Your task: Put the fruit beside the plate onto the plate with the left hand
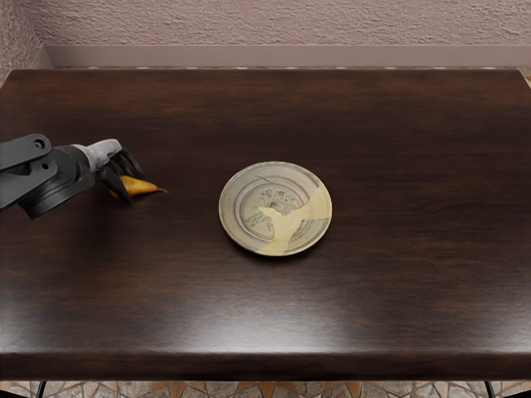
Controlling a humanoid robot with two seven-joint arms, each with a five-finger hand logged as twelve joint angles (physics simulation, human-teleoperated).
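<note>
Fruit (143,187) mostly hidden behind left fingers (117,187); arm (37,176) cut by left edge.

Soft, even light leaves faint shadows and a pale sheen near the front of the table (265,323)

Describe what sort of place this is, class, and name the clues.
Likely a simulated dining room: a dark wooden table carrying a patterned plate, a rough plastered wall behind, stone-tiled floor below. A robot's left hand grips a fruit.
</note>
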